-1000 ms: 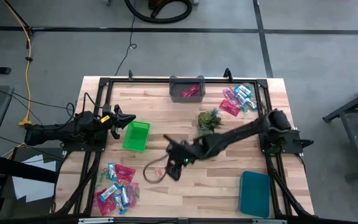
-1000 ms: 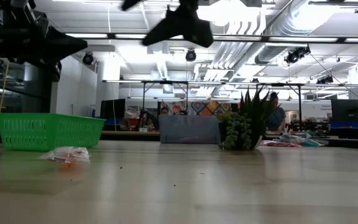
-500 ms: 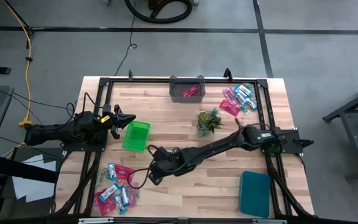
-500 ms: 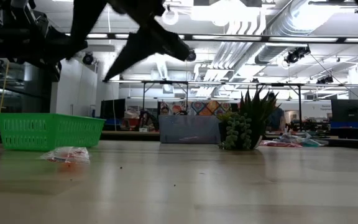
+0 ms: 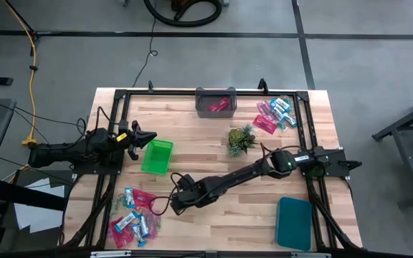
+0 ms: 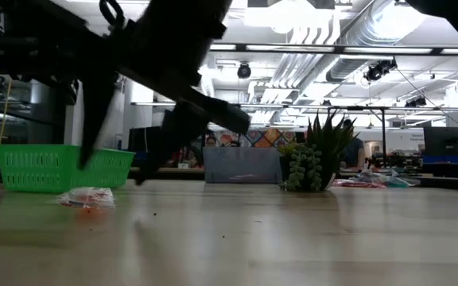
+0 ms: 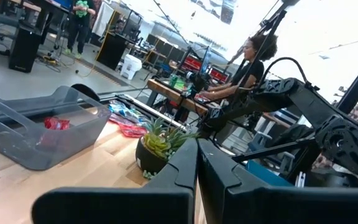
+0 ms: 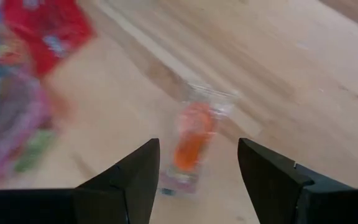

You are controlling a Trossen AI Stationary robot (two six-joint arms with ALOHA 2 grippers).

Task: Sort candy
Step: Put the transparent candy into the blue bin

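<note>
A pale wooden slatted table [image 5: 214, 136] carries 2 dark arms. The right gripper [image 8: 194, 177] reaches toward 7 o'clock, fingers spread wide and empty, straddling a single clear-wrapped orange candy [image 8: 191, 140]. To grip well, I judge it should descend centred, then close squarely. The left gripper [image 7: 196, 180] waits at 9 o'clock, fingers pressed together, empty.

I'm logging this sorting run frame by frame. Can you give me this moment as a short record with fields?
right gripper: open, low over a clear-wrapped orange candy lying alone on the table
left gripper: shut, waiting at the table's left edge beside the green basket
grey bin: holds red candy
loose piles: near-left pile, far-right pile
also present: small plant, teal lid
</note>
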